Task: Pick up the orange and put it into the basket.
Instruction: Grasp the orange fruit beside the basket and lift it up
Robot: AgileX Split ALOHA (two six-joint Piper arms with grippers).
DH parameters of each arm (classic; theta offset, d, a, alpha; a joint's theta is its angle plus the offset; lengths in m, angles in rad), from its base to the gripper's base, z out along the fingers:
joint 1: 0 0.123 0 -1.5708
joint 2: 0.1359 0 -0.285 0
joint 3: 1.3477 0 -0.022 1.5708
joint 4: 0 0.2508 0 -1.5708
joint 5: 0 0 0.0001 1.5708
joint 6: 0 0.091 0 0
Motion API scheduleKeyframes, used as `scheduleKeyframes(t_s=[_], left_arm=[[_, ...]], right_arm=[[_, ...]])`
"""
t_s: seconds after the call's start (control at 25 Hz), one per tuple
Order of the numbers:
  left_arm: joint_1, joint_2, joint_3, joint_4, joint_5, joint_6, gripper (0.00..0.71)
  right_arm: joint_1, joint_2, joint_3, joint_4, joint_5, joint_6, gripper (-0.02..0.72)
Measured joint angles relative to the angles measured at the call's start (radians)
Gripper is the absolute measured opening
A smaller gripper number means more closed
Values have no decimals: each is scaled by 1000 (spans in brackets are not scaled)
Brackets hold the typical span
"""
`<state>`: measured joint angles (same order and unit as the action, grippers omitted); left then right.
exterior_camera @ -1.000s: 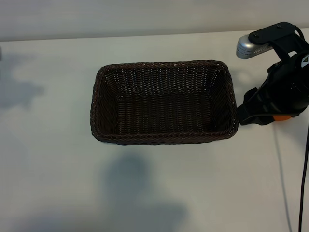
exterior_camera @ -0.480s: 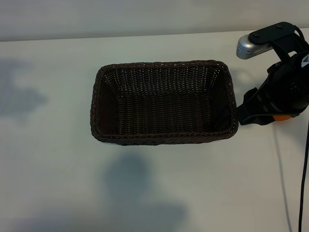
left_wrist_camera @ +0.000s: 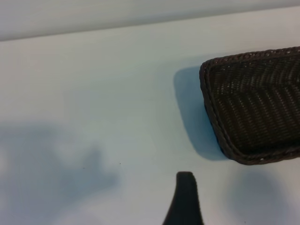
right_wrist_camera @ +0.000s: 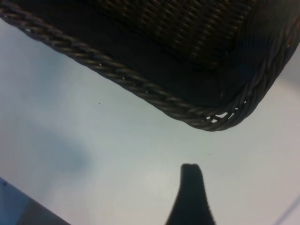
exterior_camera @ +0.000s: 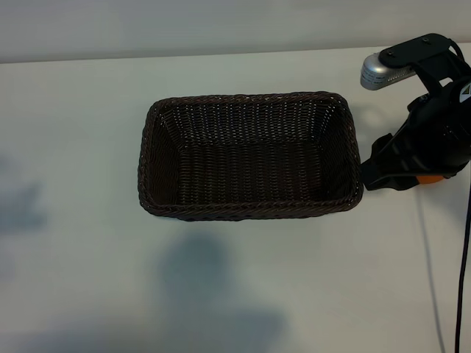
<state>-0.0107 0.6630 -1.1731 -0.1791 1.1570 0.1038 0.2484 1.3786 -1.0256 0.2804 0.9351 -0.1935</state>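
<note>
Sitting near the middle of the white tabletop, the basket is resting flat with its long side running across the exterior view, and its woven floor is showing bare.

The right arm is reaching in from the right edge of that view, its black wrist hanging just beside the basket's right end. The right gripper is pointing steeply down at the tabletop there. A small patch of the orange is showing under the black housing, just right of the basket and outside it. Most of the fruit is being hidden by the arm. Whether the jaws are closing on it, or merely standing around it, cannot be told from these views; they are standing fairly wide apart. In the right wrist view only one dark fingertip is appearing, over bare tabletop, with the braided rim of the basket's corner close beyond it.

The left arm is lying outside the exterior view. Its wrist camera is looking across open tabletop toward the basket's left end, which is standing well apart from it. One dark fingertip of the left gripper is showing, and nothing is being held; the jaws are standing wide open.
</note>
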Motion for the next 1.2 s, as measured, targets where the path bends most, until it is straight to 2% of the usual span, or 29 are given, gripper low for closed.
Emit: scheduleKeyframes(t_s=[0.24, 0.72, 0.92, 1.2], left_arm=[[0, -197, 99, 31, 0, -33, 596], [0, -397, 165, 83, 13, -82, 596], [0, -476, 269, 130, 13, -104, 596], [0, -493, 448, 148, 13, -104, 595]], right_arm=[[0, 0, 0, 0, 0, 0, 525], [0, 0, 0, 0, 0, 0, 525], [0, 0, 0, 0, 0, 0, 525], [0, 0, 0, 0, 0, -1, 525]])
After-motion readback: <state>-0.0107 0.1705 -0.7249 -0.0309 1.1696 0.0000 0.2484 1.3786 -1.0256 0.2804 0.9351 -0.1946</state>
